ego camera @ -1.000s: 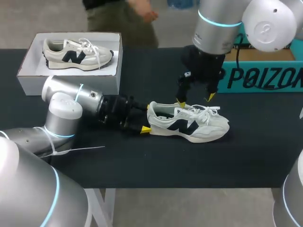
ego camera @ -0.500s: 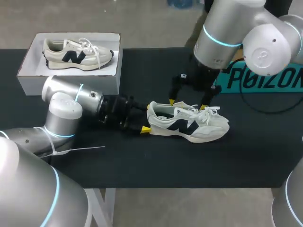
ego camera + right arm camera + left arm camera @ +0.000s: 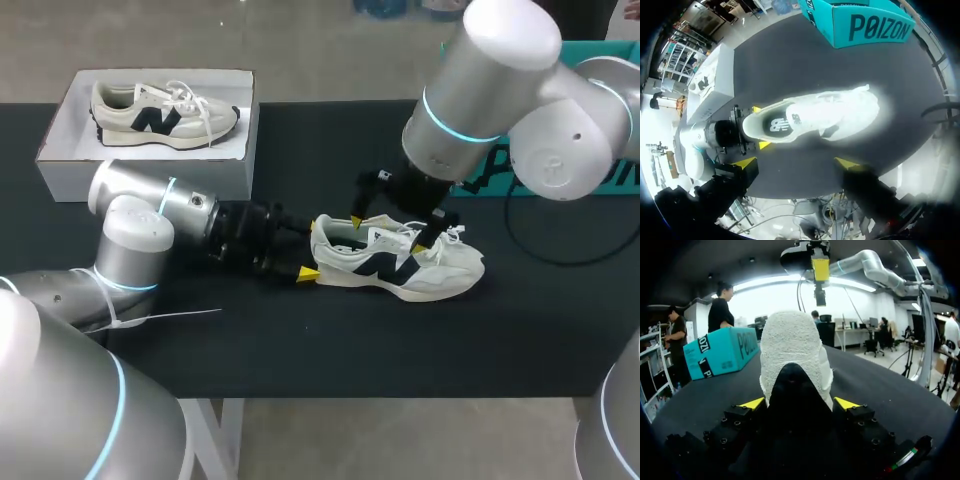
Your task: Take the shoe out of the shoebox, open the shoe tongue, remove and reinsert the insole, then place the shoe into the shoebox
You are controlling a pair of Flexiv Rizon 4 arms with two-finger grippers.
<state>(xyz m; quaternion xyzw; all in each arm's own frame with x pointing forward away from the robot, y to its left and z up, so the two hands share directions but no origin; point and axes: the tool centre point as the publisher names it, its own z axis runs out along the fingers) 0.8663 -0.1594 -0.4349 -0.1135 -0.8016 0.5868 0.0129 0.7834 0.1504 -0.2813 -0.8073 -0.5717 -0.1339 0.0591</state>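
Nearest you, your left gripper (image 3: 799, 403) is closed part-way on the heel of the shoe (image 3: 420, 268), one yellow tip against each side. That hold looks the same as a second ago, and the shoe has not shifted on the table (image 3: 300, 340).

What has changed is your right arm. Over the last second it has dropped and swung toward the left, so the right gripper (image 3: 388, 231) now hangs just over the shoe's collar and laces. Its fingers are spread wide and hold nothing. I judge you are past the take-out step and lining up to pull the tongue open. The heel is already braced for that.

The shoe stands upright on its sole, with its opening facing up. Its long axis runs side to side, roughly along the table's near edge. The heel points at your left arm and the toe at your right side.

Farther back, the shoebox (image 3: 150, 165) holds a second shoe (image 3: 165, 115).
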